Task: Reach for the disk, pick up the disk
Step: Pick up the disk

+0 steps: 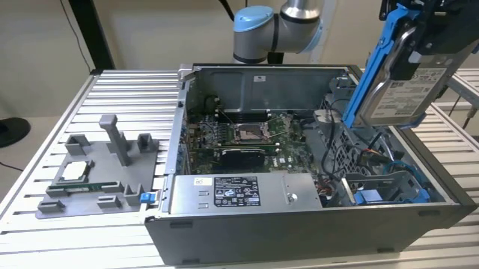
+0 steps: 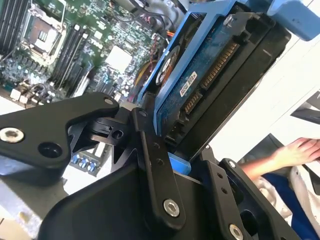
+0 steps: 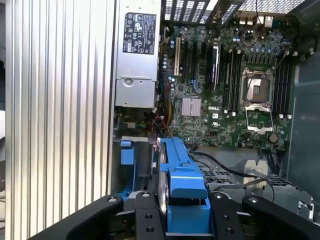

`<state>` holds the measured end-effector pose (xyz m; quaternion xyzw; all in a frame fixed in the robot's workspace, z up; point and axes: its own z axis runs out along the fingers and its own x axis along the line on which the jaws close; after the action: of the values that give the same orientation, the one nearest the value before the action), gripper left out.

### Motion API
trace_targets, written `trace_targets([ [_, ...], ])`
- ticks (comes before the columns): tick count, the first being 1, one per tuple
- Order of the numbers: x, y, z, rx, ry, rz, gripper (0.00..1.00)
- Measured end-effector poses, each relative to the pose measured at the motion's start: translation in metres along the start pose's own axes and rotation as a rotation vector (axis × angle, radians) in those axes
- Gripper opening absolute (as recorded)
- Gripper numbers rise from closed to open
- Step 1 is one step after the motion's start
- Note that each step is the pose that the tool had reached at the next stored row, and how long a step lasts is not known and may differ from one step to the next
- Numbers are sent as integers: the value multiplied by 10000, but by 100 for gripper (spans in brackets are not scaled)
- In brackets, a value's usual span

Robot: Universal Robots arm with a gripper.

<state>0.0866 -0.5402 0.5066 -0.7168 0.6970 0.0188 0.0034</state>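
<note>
Here, going from the exterior view's left, a grey fixture (image 1: 101, 179) holding a small chip (image 1: 75, 170) lies on the ribbed table (image 1: 127, 92), and beside it stands the open computer case (image 1: 299, 232) with its motherboard (image 1: 247, 137) and power supply (image 1: 243, 192) exposed. At the exterior view's right, the gripper (image 1: 419, 42) is clamped on the disk (image 1: 396, 84), which hangs tilted in the air above the case. A person's hand (image 2: 295, 152) appears in the second wrist view.

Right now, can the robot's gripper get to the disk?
Yes, it looks like it already has it. The gripper is clamped on the disk, holding it up above the open computer case. Nothing stands between them.
</note>
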Motion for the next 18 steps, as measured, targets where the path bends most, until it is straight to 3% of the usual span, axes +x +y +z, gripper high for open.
trace_targets([
  [11,209,-6,12,-1,-1,5,0],
  [18,290,-81,19,-10,-7,11,0],
])
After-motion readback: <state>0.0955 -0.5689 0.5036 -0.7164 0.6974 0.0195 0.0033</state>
